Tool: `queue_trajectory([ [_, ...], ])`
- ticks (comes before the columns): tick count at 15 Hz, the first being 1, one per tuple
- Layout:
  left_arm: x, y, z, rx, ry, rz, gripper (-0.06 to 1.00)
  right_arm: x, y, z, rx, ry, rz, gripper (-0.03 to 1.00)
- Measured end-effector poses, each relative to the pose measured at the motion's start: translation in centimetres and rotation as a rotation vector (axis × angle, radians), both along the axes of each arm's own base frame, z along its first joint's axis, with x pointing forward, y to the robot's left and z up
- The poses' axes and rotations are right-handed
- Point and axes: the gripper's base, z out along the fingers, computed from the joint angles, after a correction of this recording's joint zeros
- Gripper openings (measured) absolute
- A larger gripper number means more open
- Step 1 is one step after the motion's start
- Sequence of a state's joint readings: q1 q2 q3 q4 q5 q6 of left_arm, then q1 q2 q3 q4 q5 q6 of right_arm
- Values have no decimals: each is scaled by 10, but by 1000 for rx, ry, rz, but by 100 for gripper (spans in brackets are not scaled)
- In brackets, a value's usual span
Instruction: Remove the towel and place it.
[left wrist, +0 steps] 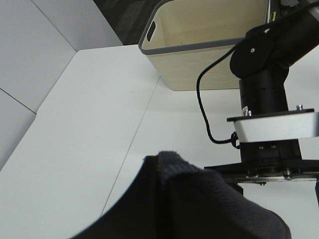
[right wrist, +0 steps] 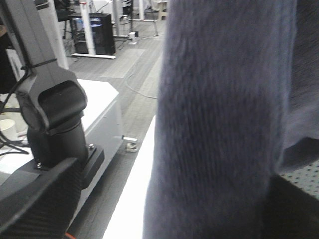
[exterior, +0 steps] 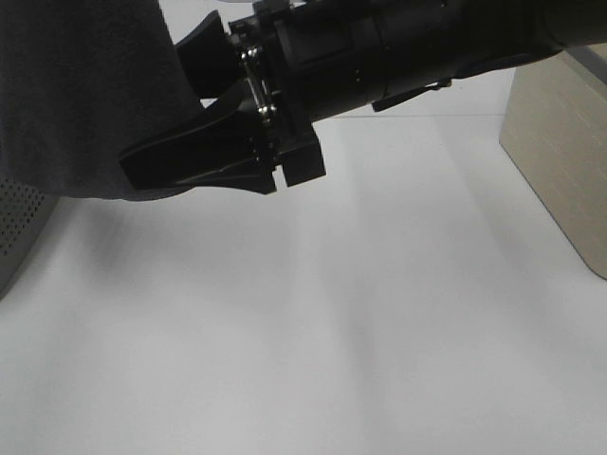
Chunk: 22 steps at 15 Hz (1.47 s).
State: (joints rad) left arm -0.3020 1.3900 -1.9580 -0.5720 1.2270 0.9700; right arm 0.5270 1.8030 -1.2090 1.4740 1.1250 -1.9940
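Your right gripper (exterior: 161, 104) has its jaws spread wide, with the fingertips against the edge of the towel (exterior: 85, 95). You cannot tell whether any cloth lies between them. In the right wrist view a thick fold of the dark towel hangs directly in front of the lens, beside one black finger (right wrist: 35, 204). Your left gripper (left wrist: 144, 214) has its jaws shut, with the towel across the bottom of its own view. In the high view the towel fills the upper left, above a perforated grey basket (exterior: 17, 237) whose wall shows under the cloth's lower edge. The white table (exterior: 332, 332) lies below, and a beige bin (exterior: 560, 142) stands at the right, well apart.
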Motion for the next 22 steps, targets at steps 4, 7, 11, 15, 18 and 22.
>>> queue_trajectory([
  [4, 2, 3, -2, 39, -12, 31, 0, 7, -6, -9, -68, 33, -10, 82],
  [7, 7, 9, -5, 110, -34, 88, 0, 8, -29, 6, -122, 53, -12, 65],
  [11, 7, 11, -5, 116, -31, 105, 0, 2, -31, 9, -134, 67, 26, 49],
  [15, 8, 11, -5, 104, -15, 119, 0, 1, -30, 9, -142, 90, 23, 48],
  [18, 8, 11, -5, 104, -15, 119, 0, -4, -23, 8, -144, 91, 47, 48],
  [22, 8, 11, -5, 104, -15, 119, 0, -5, -21, 8, -147, 87, 44, 48],
])
